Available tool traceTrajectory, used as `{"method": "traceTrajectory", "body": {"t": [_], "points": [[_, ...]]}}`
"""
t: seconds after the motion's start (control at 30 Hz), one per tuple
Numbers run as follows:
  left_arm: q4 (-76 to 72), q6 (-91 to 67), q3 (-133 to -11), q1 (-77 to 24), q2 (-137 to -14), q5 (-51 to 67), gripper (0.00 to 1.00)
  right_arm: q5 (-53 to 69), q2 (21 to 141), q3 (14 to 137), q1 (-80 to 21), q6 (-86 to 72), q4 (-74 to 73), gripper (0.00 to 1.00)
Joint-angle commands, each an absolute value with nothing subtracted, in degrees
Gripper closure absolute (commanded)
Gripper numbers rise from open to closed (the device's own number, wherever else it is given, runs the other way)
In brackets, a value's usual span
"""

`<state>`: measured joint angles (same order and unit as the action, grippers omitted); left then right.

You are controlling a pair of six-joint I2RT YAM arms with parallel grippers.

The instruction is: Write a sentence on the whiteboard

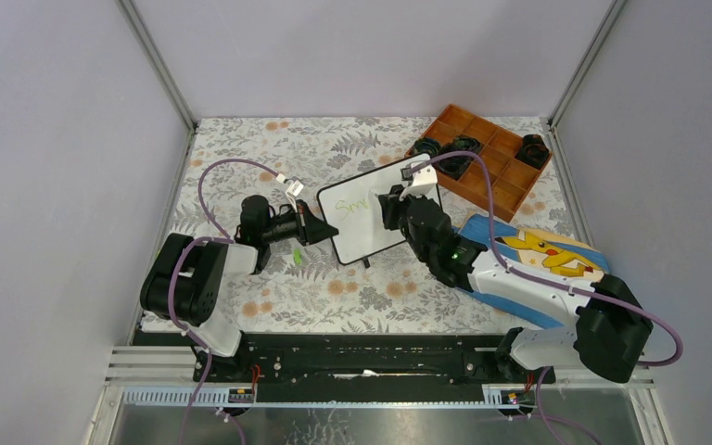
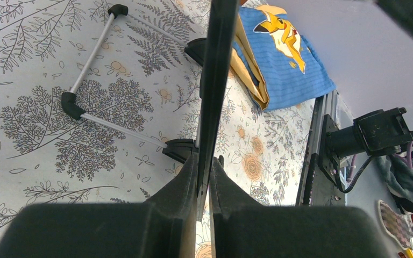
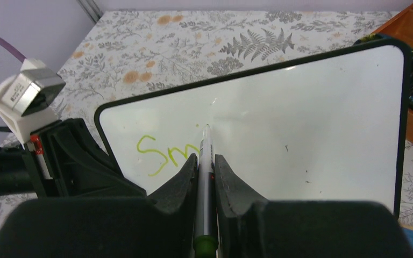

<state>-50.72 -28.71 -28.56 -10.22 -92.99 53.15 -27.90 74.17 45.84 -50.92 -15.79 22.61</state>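
The whiteboard (image 1: 363,237) stands tilted in the middle of the table. My left gripper (image 1: 321,230) is shut on its left edge; in the left wrist view the board's black edge (image 2: 215,80) runs straight up from between the fingertips of that gripper (image 2: 204,161). My right gripper (image 1: 397,200) is over the board's face, shut on a grey marker (image 3: 205,161) with a green end. The marker's tip touches the whiteboard (image 3: 312,118) just right of the green letters "Sm" of the sentence (image 3: 161,153). The same green writing (image 1: 352,202) shows faintly from above.
A brown compartment tray (image 1: 496,176) holding black rolls sits at the back right. A blue Pikachu cloth (image 1: 542,252) lies under my right arm. A small green piece (image 1: 297,253) lies near the left gripper. The board's wire stand (image 2: 94,75) rests on the floral tablecloth.
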Motion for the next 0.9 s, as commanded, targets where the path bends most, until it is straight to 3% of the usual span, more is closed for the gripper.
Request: {"method": "traceTrajectory", "body": {"t": [0.0, 0.87], "points": [[-45.85, -27.08, -28.68, -10.55, -93.04, 50.67, 1.00, -28.95, 74.87, 49.83, -49.68, -14.85, 26.45, 1.00], [-45.60, -26.88, -28.83, -10.55, -93.26, 50.55, 1.00, -27.99, 77.83, 48.57, -48.40, -17.10, 25.30, 1.00]]}}
